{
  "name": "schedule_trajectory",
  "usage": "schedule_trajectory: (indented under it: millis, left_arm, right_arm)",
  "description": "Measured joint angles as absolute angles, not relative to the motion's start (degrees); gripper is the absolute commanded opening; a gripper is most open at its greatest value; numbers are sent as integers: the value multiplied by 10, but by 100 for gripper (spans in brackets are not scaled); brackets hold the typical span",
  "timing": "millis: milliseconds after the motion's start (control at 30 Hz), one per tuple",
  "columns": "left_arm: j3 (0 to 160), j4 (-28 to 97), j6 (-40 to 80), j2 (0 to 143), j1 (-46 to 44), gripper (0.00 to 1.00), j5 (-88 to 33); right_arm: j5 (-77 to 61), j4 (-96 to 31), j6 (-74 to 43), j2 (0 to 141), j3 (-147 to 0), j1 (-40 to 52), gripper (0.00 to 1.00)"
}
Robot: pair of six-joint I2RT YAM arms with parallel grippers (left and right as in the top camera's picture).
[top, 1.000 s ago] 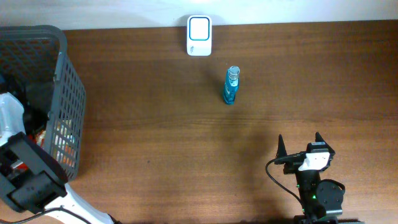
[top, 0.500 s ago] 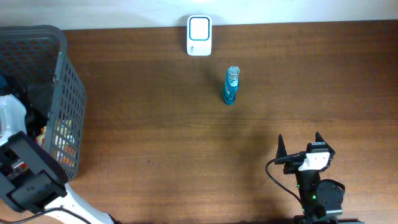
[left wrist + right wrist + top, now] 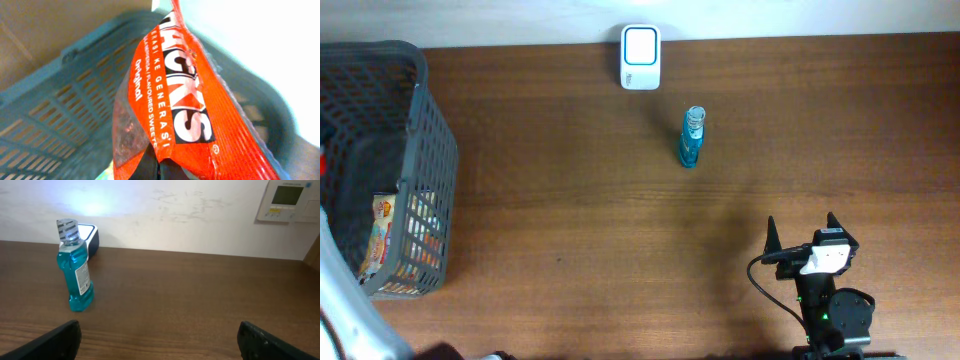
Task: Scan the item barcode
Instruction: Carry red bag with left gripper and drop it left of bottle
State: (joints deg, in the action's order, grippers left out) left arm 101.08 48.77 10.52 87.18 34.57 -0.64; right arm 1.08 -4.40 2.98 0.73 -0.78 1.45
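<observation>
A red sweets packet with white lettering fills the left wrist view. My left gripper is shut on its lower edge, above the grey basket. Overhead, only a white blur of the left arm shows at the lower left. The white scanner stands at the table's back edge, and it also shows in the right wrist view behind the bottle as the scanner. My right gripper rests open near the front right, its dark fingertips wide apart over bare wood.
A blue mouthwash bottle stands upright just in front of the scanner, and the bottle sits left of centre in the right wrist view. The grey basket at the left edge holds other packets.
My left gripper has shut on the red packet. The left arm has risen out of the basket and has largely left the overhead view. The right arm has not moved.
</observation>
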Motion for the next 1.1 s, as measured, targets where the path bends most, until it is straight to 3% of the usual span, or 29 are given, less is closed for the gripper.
schedule_trajectory:
  millis: [133,300,567,800,1100]
  left_arm:
    - [1011,487,106,812,346,0,-92]
    - [1011,465,111,768,333,0,-284]
    - [1011,465,149,743,140,0,-401]
    - [948,495,155,827,-74,0,-215]
    - [924,499,156,1034,-204,0,7]
  right_arm:
    - [11,-44,30,7,-8,15,98]
    - [11,-44,30,7,-8,15,98]
    - [11,-44,30,7,-8,15,98]
    - [11,-44,30,7,-8,15,98]
    - [11,-44,30,7,-8,15,98]
